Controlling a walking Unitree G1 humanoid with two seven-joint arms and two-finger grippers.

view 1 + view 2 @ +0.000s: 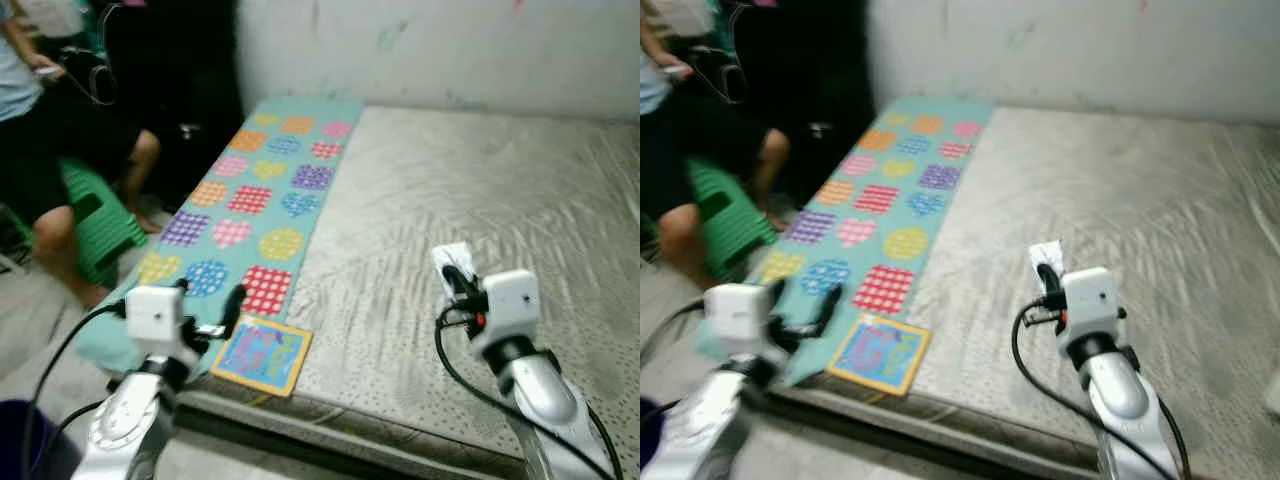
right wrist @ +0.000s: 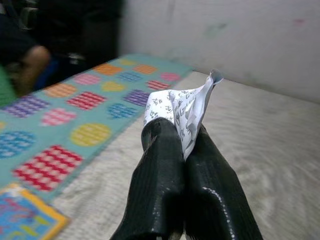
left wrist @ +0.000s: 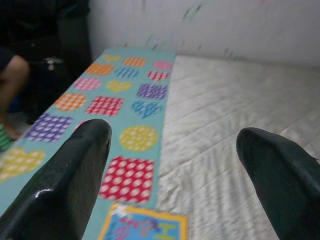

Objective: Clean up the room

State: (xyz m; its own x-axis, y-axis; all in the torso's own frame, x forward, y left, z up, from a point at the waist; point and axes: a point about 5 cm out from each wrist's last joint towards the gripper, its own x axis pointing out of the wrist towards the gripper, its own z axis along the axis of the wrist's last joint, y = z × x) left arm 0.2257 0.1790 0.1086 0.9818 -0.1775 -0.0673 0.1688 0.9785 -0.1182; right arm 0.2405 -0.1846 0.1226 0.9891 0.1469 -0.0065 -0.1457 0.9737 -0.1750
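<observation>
While our right gripper [image 2: 182, 142] pinches a crumpled paper [image 2: 182, 107] above the mattress [image 1: 480, 200], our left gripper [image 3: 175, 160] (fingers spread) hovers near a book [image 1: 262, 355]

Our right hand [image 2: 182, 142] hangs over the bed [image 1: 480, 200], its fingers pressed together on a scrap of paper [image 2: 182, 112] that sticks up beyond the fingertips. Left of this hand, a patterned mat [image 1: 250, 200] runs along the bed's left side, from the near edge back towards the wall [image 1: 450, 50] behind the bed. Our left hand [image 1: 205, 315] sits at the bed's near left corner, fingers spread wide apart. Just ahead of it and slightly to its right, a flat book [image 1: 262, 355] lies on the near end of the mat. Further left of that hand, off the bed, a person [image 1: 35, 150] sits on a stool [image 1: 95, 215] on the floor.
</observation>
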